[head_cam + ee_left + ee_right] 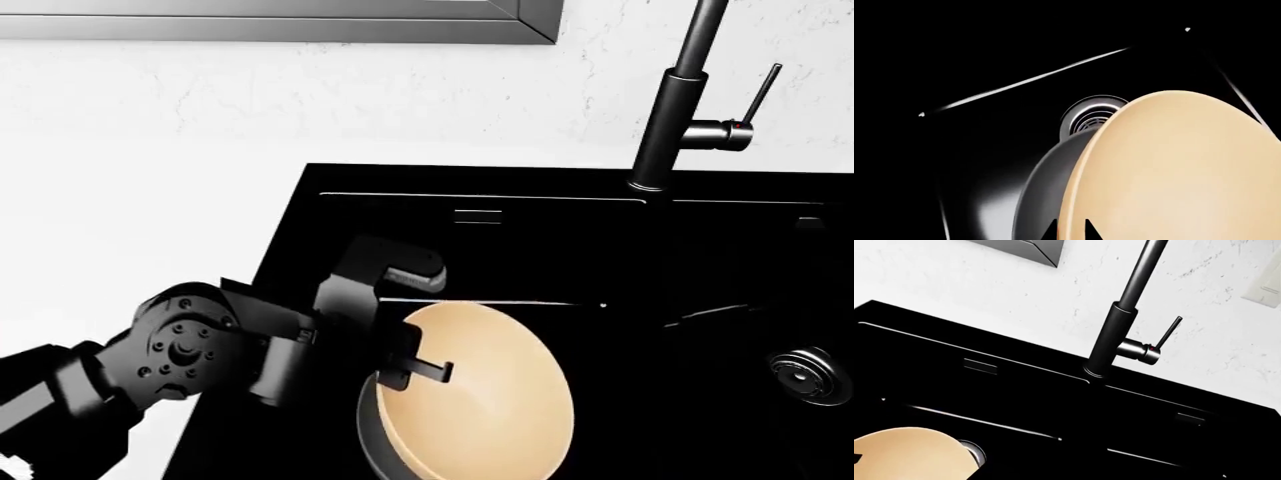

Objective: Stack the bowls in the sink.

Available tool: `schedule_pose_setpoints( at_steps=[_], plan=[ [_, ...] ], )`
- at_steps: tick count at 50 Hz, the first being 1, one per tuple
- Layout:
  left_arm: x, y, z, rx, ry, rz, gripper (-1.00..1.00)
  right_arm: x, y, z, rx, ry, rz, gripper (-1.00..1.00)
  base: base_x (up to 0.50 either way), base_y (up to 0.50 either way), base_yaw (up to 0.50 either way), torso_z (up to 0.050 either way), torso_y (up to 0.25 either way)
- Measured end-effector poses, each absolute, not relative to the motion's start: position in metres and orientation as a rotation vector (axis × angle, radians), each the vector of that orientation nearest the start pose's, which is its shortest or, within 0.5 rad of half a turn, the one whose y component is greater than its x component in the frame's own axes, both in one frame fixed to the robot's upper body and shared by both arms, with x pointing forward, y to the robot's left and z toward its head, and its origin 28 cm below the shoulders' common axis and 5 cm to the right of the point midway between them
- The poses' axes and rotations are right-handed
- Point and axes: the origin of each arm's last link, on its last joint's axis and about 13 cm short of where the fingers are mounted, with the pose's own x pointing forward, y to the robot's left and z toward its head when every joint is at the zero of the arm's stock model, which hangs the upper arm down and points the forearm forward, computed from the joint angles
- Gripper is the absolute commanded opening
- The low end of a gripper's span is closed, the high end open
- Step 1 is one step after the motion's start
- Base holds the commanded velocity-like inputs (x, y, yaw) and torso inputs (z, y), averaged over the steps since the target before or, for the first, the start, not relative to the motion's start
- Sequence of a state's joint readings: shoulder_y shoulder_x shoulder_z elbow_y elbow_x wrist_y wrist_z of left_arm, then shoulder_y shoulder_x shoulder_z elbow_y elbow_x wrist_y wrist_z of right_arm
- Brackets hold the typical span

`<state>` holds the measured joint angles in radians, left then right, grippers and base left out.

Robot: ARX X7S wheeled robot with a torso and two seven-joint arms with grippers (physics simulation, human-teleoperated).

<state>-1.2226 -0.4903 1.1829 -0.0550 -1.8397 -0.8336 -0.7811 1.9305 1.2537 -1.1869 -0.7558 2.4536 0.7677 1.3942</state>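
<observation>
My left gripper (pixel 407 365) is shut on the near rim of the pale tan bowl (pixel 481 400) and holds it tilted inside the sink's (pixel 534 200) left basin. The grey bowl (pixel 371 452) lies directly under it, with only its edge showing. In the left wrist view the fingertips (pixel 1051 231) straddle the tan bowl's (pixel 1187 170) rim, and the grey bowl (pixel 1041 190) is behind and below it, near the drain (pixel 1084 115). The right wrist view shows part of the tan bowl (pixel 907 455). The right gripper's fingers cannot be made out against the black sink.
A tall dark faucet (pixel 667 110) with a side lever stands behind the divider between the basins; it also shows in the right wrist view (pixel 1121 325). The right basin has a metal drain (pixel 810 375). A white countertop (pixel 134 220) lies left of the sink.
</observation>
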Motion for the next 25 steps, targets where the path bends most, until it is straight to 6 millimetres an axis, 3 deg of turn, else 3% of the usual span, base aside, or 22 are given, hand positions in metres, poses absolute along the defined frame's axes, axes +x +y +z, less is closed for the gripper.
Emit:
schedule_pose_setpoints(
  at_steps=[25],
  plan=[
    [0.283,0.152,0.176,0.145,0.817,-0.446,-1.0,0.124,-0.143,0.327,-0.28,0.305,-0.014,1.0,0.0,0.0,0.0,0.0,0.0]
  ],
)
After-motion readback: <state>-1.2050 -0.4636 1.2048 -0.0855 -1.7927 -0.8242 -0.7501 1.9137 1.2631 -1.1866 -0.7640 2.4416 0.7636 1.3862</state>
